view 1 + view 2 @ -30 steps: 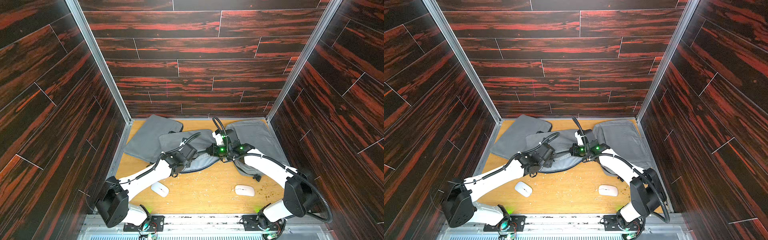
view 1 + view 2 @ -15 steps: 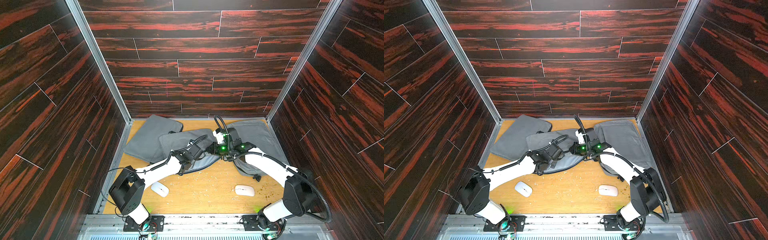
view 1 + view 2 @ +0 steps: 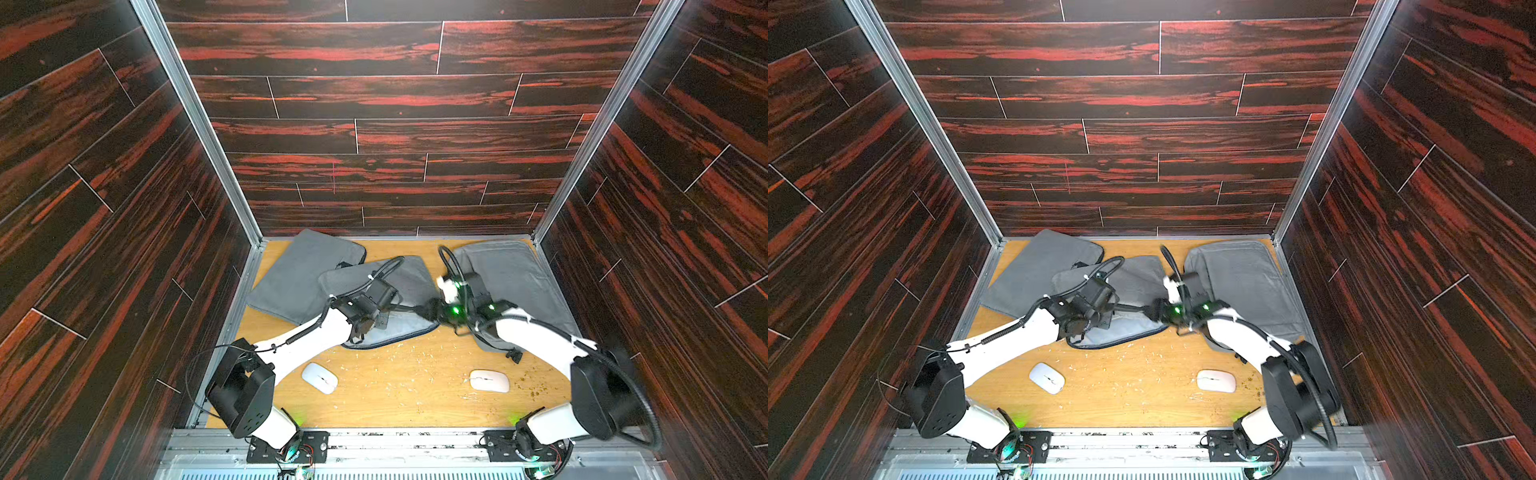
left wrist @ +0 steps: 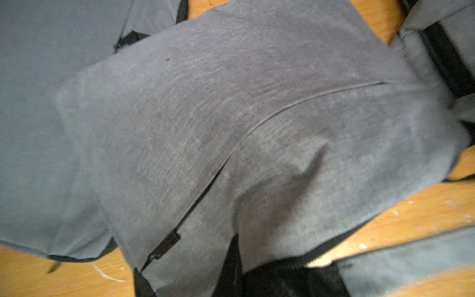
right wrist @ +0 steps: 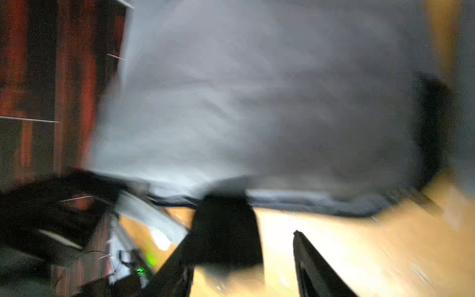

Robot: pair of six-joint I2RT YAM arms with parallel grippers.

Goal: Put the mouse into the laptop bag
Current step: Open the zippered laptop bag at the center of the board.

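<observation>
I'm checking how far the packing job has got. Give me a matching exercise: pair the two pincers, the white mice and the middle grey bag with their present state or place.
Things
1. left pincer
2. right pincer
3. two white oval plastic mice
4. middle grey fabric laptop bag

States
A. lying on the bare wooden table, outside every bag
B. jaws apart, holding nothing
C. shut on grey fabric
D. overlapping the rear-left grey fabric bag

Pairs: 1-C; 2-B; 3-A; 4-D
</observation>
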